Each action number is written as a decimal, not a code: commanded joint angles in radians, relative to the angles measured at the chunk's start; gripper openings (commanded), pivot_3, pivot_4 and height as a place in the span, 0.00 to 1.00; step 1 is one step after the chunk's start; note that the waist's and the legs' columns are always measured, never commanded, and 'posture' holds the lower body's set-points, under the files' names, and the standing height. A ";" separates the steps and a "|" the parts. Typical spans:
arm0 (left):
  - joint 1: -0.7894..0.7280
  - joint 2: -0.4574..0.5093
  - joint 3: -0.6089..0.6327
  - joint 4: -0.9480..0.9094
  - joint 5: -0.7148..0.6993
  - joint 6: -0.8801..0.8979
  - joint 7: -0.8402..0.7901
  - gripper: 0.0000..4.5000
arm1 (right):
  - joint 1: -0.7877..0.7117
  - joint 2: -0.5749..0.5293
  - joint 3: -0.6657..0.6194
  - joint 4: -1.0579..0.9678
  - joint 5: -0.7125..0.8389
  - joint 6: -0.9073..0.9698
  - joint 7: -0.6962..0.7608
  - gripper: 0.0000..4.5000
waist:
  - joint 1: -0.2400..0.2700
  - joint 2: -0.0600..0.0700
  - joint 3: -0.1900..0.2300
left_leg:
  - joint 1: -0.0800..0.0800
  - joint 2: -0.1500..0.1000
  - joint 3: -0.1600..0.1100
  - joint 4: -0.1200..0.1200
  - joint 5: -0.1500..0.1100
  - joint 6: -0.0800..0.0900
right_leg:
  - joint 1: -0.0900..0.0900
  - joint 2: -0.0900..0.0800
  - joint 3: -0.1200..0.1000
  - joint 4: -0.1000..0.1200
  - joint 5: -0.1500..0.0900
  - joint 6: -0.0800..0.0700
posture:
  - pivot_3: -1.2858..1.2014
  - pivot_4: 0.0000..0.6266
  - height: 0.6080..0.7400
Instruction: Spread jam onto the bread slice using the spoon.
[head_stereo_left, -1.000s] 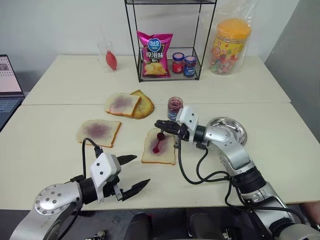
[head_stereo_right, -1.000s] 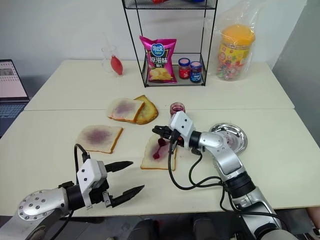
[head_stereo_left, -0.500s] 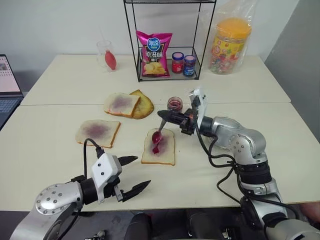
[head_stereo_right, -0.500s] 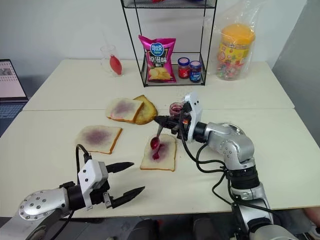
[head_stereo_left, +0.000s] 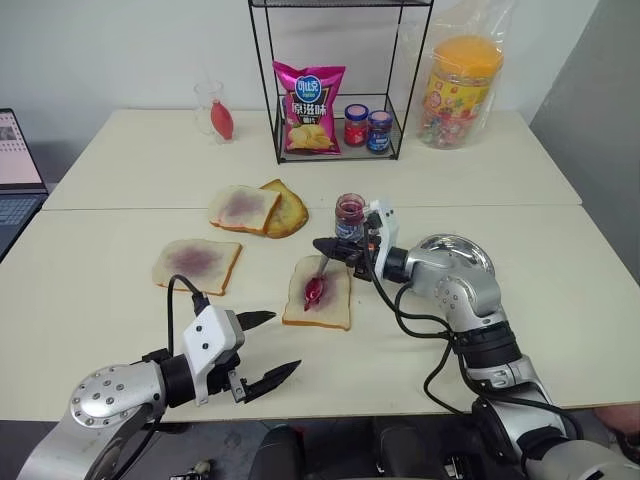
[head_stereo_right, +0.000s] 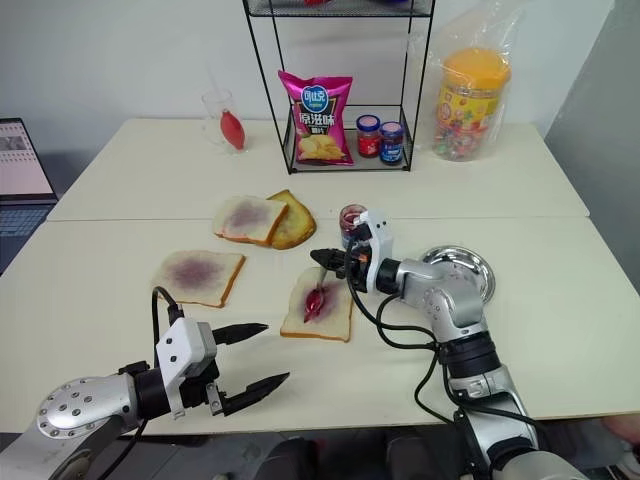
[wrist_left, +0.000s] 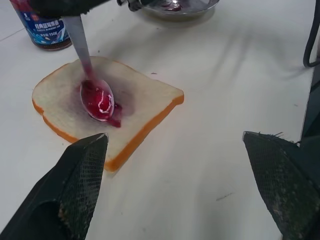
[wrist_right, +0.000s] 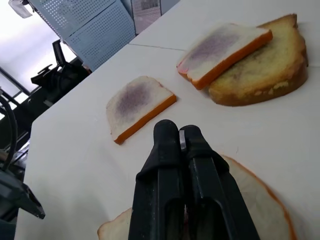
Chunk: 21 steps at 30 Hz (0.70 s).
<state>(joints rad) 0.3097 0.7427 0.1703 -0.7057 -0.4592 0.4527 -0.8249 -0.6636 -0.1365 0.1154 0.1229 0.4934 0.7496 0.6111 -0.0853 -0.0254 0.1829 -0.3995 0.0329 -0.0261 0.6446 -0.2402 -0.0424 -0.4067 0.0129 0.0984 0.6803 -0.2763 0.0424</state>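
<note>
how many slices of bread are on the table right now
4: the bread slice under the spoon, a jam-smeared slice to its left, and another smeared slice leaning on a browner toasted slice farther back.

Spoon (wrist_left: 95, 95) handle's upper end hidden in the right hand (head_stereo_left: 326, 246); jam jar (wrist_left: 42, 30) cut off at the edge.

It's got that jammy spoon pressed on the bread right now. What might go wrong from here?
The square white bread slice lies loose on the table while the open left gripper hangs apart, so a stroke of the small silver spoon could drag it. The right gripper, shut on the thin handle, works beside the small open glass jam jar and might knock it.
</note>
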 joint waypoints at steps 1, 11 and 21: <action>-0.004 0.012 0.009 -0.037 -0.011 -0.003 0.000 1.00 | -0.040 -0.027 -0.015 0.019 -0.052 -0.080 0.001 0.00 | 0.000 0.000 0.000 | 0.000 0.000 0.000 0.000 0.000 0.000 | 0.000 0.000 0.000 0.000 0.000 0.000 | 0.52 0.24 1.00; -0.026 0.013 -0.004 -0.019 -0.008 -0.004 -0.001 1.00 | -0.101 -0.039 -0.074 -0.056 0.034 0.014 0.017 0.00 | 0.001 0.000 0.000 | -0.001 0.000 0.000 -0.001 0.000 0.000 | -0.001 0.000 0.000 0.000 -0.001 -0.001 | 0.52 0.24 1.00; -0.012 0.008 -0.006 -0.019 -0.002 -0.016 -0.002 1.00 | -0.018 -0.025 -0.044 -0.097 0.083 0.152 0.014 0.00 | 0.000 0.000 0.000 | -0.001 0.000 0.000 -0.002 0.000 0.000 | -0.002 0.000 0.000 0.000 -0.001 -0.001 | 0.52 0.24 1.00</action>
<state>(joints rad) 0.2950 0.7440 0.1622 -0.7049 -0.4591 0.4521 -0.8213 -0.6863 -0.1689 0.0628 0.0398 0.5744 0.9100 0.6267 -0.0853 -0.0254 0.1830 -0.4007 0.0332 -0.0261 0.6425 -0.2405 -0.0425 -0.4084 0.0129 0.0983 0.6800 -0.2776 0.0413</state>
